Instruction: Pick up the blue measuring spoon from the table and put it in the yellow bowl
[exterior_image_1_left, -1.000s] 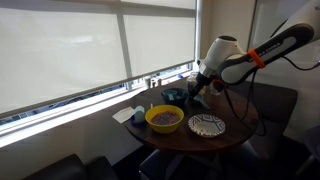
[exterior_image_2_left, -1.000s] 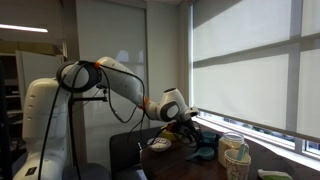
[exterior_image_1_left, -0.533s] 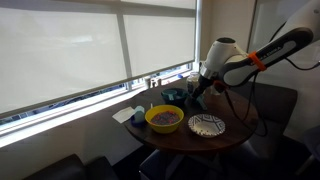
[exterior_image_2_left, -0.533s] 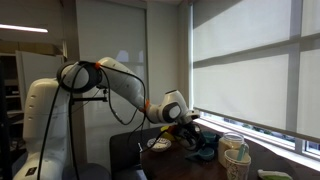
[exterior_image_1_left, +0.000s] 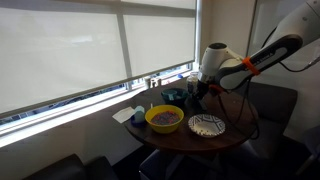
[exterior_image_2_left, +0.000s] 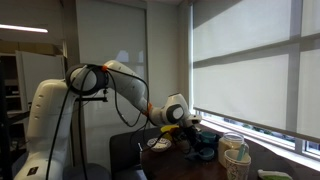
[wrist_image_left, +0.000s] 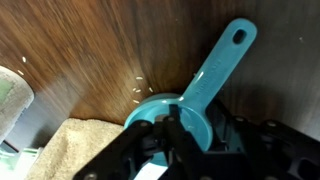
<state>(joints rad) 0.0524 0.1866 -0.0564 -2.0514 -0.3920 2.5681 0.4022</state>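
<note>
The blue measuring spoon (wrist_image_left: 206, 84) lies on the dark brown wooden table (wrist_image_left: 90, 50), its handle pointing up and to the right in the wrist view. My gripper (wrist_image_left: 196, 136) is down at the spoon's round cup, one finger inside it and one outside, closing on the cup's wall. In both exterior views the gripper (exterior_image_1_left: 197, 94) (exterior_image_2_left: 192, 128) is low over the table's far side, and the spoon is too small to make out. The yellow bowl (exterior_image_1_left: 164, 118) with its dark inside stands at the table's front, apart from the gripper.
A white-patterned dish (exterior_image_1_left: 207, 125) sits next to the yellow bowl. A teal-blue vessel (exterior_image_1_left: 173, 96) stands near the window, close to the gripper. A jar of rice stands beside the spoon. A white napkin (exterior_image_1_left: 128, 115) lies at the table's edge (exterior_image_1_left: 235, 138).
The arm has lowered and the wrist has come down toward the table near the teal vessel. The bowls and the dish have not moved.
</note>
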